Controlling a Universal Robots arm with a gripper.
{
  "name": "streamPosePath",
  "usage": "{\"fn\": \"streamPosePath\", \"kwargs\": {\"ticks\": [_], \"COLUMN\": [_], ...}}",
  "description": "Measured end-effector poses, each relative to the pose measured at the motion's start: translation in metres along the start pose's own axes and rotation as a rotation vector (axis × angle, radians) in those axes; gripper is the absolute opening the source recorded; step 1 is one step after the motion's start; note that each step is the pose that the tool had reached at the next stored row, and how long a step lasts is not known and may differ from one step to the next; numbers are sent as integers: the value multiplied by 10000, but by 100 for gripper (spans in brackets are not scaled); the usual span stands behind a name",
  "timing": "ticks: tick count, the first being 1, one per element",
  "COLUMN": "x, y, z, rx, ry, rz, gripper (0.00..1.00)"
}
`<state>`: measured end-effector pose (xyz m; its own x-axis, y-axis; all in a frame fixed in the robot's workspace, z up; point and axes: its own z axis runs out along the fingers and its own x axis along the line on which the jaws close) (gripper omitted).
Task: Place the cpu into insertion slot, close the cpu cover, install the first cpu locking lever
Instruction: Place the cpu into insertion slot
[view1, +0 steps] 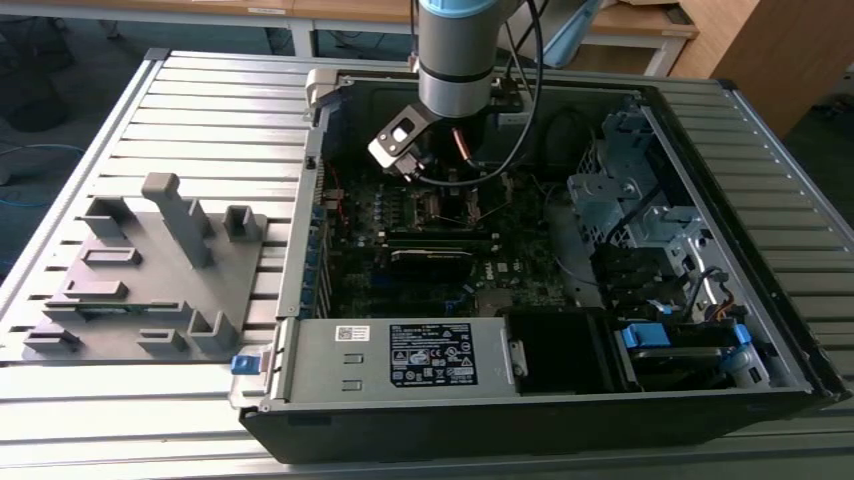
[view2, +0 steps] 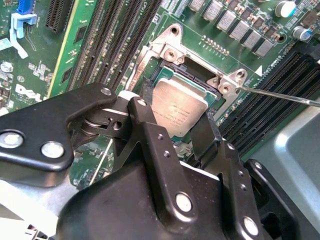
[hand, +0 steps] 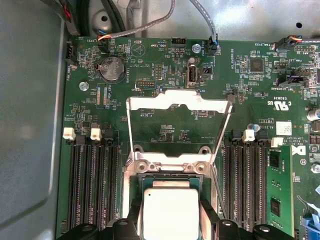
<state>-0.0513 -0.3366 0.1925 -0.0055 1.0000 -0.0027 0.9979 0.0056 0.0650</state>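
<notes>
Gripper: I'm down inside the computer case (view1: 400, 355), my gripper (view2: 175, 120) clenched on the cpu (view2: 180, 107), one black finger (view2: 150, 140) against each of two opposite edges.
Cpu: right between my fingertips, silver top facing up, sitting flat over the socket (hand: 170, 162); whether it's fully seated I can't tell.
Cpu cover: open! The silver frame (hand: 150, 102) stands tilted up just beyond my fingertips in the first wrist view, hinged at the socket's far edge, with green board showing through its open centre.
Lever: a thin metal rod (view2: 280, 95) runs out from the socket's corner bracket, near one of my fingers, not touching it.
Memory slots: long black rows (hand: 92, 185) flank me on both sides of the socket.
Battery: a round coin cell (hand: 112, 67) sits on the board well beyond the cover.
Arm: my arm (view1: 454, 60) drops straight down into the case.
Outside: a grey fixture block (view1: 147, 270) lies on the slatted table (view1: 200, 100), well apart from me.
</notes>
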Motion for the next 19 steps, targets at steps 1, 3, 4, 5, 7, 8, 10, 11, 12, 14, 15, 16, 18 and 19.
{"fn": "streamPosePath", "kwargs": {"ticks": [1, 3, 4, 5, 7, 8, 10, 11, 12, 14, 15, 16, 18, 19], "x": [-1, -1, -1, -1, -1, -1, -1, -1, -1, -1, 0, 1, 0, 0], "y": [-1, -1, -1, -1, -1, -1, -1, -1, -1, -1, 0, 0, 0, -1], "z": [3, 6, 6, 7, 8, 8, 9, 9, 9, 10, 13, 13, 12, 11], "rx": [2, 3, 3, 2, 1, 1, 1, 1, 1, -1, -8, -6, -1, 0], "ry": [-3, -5, -4, -3, -2, -2, -1, -1, -1, -1, 5, 7, 2, 0], "rz": [0, 0, 0, 0, 0, 0, 0, 0, 0, 0, -2, -1, -1, 0], "gripper": [54, 54, 54, 54, 54, 54, 54, 54, 54, 54, 55, 55, 62, 62]}}
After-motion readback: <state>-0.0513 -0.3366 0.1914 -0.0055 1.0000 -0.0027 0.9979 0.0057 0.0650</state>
